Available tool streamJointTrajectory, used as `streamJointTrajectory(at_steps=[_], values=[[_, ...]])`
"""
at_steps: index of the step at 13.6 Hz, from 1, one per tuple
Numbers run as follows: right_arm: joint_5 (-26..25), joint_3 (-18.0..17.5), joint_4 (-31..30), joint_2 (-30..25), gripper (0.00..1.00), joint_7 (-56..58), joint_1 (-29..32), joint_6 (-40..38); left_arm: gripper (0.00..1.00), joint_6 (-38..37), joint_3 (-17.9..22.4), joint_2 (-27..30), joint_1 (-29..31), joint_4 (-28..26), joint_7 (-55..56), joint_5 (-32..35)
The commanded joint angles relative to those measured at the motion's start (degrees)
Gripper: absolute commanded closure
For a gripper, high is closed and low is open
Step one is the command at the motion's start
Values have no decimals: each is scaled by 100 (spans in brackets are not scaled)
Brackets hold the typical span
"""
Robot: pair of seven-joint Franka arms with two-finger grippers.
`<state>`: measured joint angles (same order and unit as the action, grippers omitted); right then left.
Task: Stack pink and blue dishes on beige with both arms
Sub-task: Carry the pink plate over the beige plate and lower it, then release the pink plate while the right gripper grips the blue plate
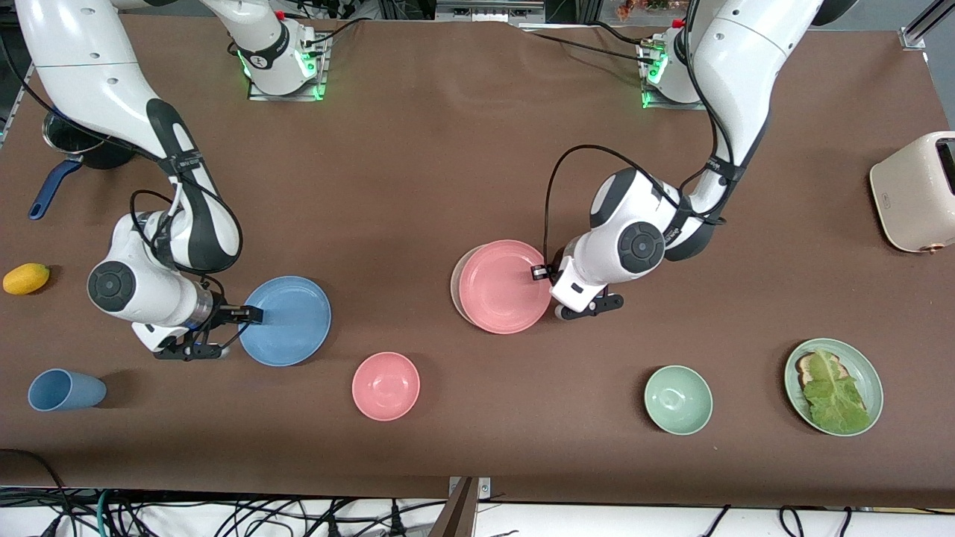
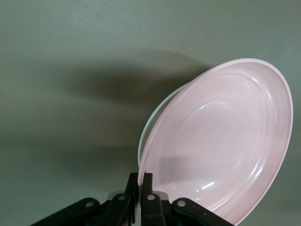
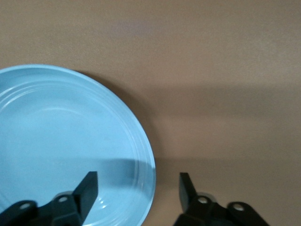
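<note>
The pink plate [image 1: 501, 287] lies over the beige plate [image 1: 454, 280], which shows only as a thin crescent toward the right arm's end. My left gripper [image 1: 539, 272] is shut on the pink plate's rim at the edge toward the left arm's end. In the left wrist view the pink plate [image 2: 221, 141] sits tilted in the left gripper [image 2: 142, 181], with the pale rim of the beige plate [image 2: 160, 110] under it. The blue plate [image 1: 287, 321] lies flat on the table. My right gripper [image 1: 250, 315] is open, one finger over the blue plate [image 3: 61, 136] and one outside its rim, as the right wrist view shows [image 3: 138, 178].
A pink bowl [image 1: 386, 385] and a green bowl [image 1: 677, 400] sit nearer the front camera. A blue cup [image 1: 63, 390], a yellow fruit [image 1: 26, 278] and a blue-handled pot [image 1: 56, 179] are at the right arm's end. A lettuce plate [image 1: 865, 373] and toaster [image 1: 914, 192] are at the left arm's end.
</note>
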<state>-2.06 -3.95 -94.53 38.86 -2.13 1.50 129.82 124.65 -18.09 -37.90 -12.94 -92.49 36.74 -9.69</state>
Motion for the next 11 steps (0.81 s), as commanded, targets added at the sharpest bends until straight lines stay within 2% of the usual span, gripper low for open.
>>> streamJointTrajectory(at_steps=[1,2,3,4,5,7,9,11], values=[[-85,-44,-136,33,25,37,52,209,100,-28,69,-68,-130,187,44,107],[-85,-44,-232,42,28,46,52,358,77,-28,69,-77,-121,187,0,107],[-85,-44,-320,34,28,37,52,464,36,-37,78,-77,-87,187,-52,125],[-85,-44,-347,42,28,37,61,500,7,-63,95,-60,-51,187,-88,116],[-85,-44,-356,34,31,37,61,500,0,-107,113,-25,-42,187,-88,116],[-58,-44,-347,34,43,20,61,483,0,-317,209,81,36,196,-88,116],[-49,-44,-347,34,60,19,61,465,0,-615,210,116,273,354,-106,125],[-58,-44,-338,16,84,37,52,448,0,-958,201,134,580,495,-158,151]])
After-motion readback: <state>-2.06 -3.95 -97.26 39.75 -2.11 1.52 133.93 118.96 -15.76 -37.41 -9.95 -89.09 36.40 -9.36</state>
